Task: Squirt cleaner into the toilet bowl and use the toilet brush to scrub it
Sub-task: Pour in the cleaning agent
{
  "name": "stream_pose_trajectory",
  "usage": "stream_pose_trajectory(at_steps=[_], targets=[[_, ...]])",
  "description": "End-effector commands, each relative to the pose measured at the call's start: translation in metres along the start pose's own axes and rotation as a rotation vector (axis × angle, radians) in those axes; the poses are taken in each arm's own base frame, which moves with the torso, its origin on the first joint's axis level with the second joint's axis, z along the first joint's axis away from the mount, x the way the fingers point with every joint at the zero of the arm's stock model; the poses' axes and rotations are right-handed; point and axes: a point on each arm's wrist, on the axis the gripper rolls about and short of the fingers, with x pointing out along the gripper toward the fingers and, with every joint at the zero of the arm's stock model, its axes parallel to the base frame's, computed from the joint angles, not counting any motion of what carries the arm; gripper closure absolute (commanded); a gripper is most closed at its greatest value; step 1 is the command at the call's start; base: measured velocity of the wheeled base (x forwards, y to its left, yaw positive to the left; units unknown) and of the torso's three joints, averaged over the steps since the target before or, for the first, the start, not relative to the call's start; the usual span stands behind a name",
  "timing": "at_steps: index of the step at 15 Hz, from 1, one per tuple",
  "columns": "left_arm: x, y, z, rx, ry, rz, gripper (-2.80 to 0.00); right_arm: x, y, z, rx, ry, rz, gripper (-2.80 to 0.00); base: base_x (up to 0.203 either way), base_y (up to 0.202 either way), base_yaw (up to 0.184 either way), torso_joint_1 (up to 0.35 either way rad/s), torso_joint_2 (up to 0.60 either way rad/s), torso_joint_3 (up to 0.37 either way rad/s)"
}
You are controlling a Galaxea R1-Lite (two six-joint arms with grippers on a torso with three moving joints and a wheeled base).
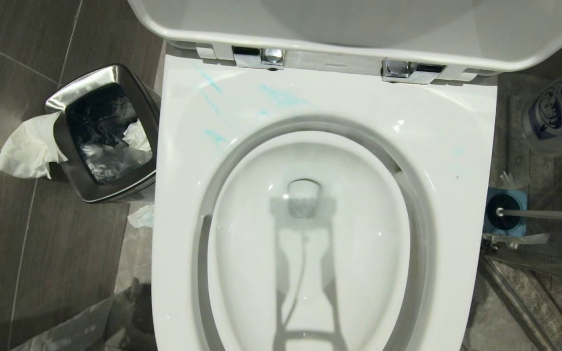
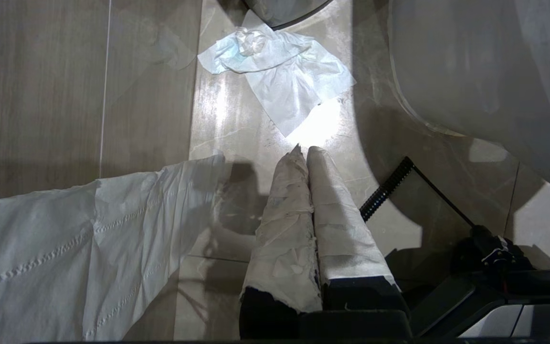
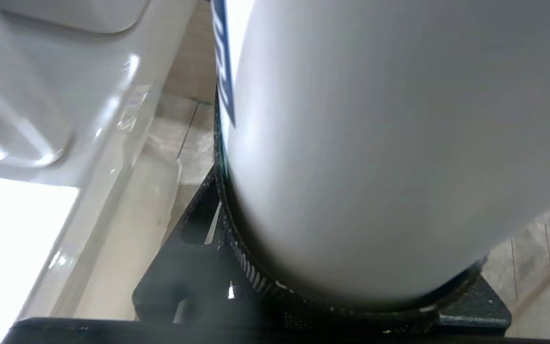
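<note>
Our right gripper [image 3: 351,306] stands about half open, its dark ridged fingers [image 3: 237,248] clasped round the base of a white bottle [image 3: 375,143] with a blue label, which fills most of the right wrist view; in the head view the same bottle [image 1: 561,109] appears blurred at the far right edge, beside the toilet. Our left gripper [image 2: 306,157] is closed on nothing, its two paper-wrapped fingers [image 2: 284,229] pressed together and pointing down at the tiled floor [image 2: 151,95], where a crumpled tissue [image 2: 280,71] lies just beyond the tips and a larger paper sheet [image 2: 65,239] hangs to one side. We see the toilet bowl [image 1: 432,146] at centre, lid raised on chrome hinges [image 1: 266,57], with water in the basin. The cleaner [image 1: 281,95] shows as thin turquoise streaks on the far left part of the flat rim. The toilet brush [image 1: 544,214] stands right of the bowl, its pale handle leaning right out of the blue-topped holder [image 1: 505,212]. A steel waste bin [image 1: 105,134] with a black liner stands left of the bowl, white paper [image 1: 27,148] draped over its left side.
</note>
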Motion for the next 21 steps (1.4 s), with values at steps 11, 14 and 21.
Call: stream_pose_trajectory(at_steps=[11,14,21], targets=[[0.0,0.0,0.0,0.0,0.0,0.0,0.0,-0.055,-0.007,0.028,-0.003,0.029,0.016,0.0,0.0,0.0,0.0,0.0,0.0,0.0],[0.0,0.0,0.0,0.003,0.0,0.0,0.0,-0.057,-0.007,0.025,-0.003,0.041,0.018,0.0,0.0,0.0,0.0,0.0,0.0,0.0],[0.0,0.0,0.0,0.004,0.001,0.0,0.0,-0.063,-0.007,0.026,-0.001,0.031,0.046,0.0,0.0,0.0,0.0,0.002,0.0,0.138]])
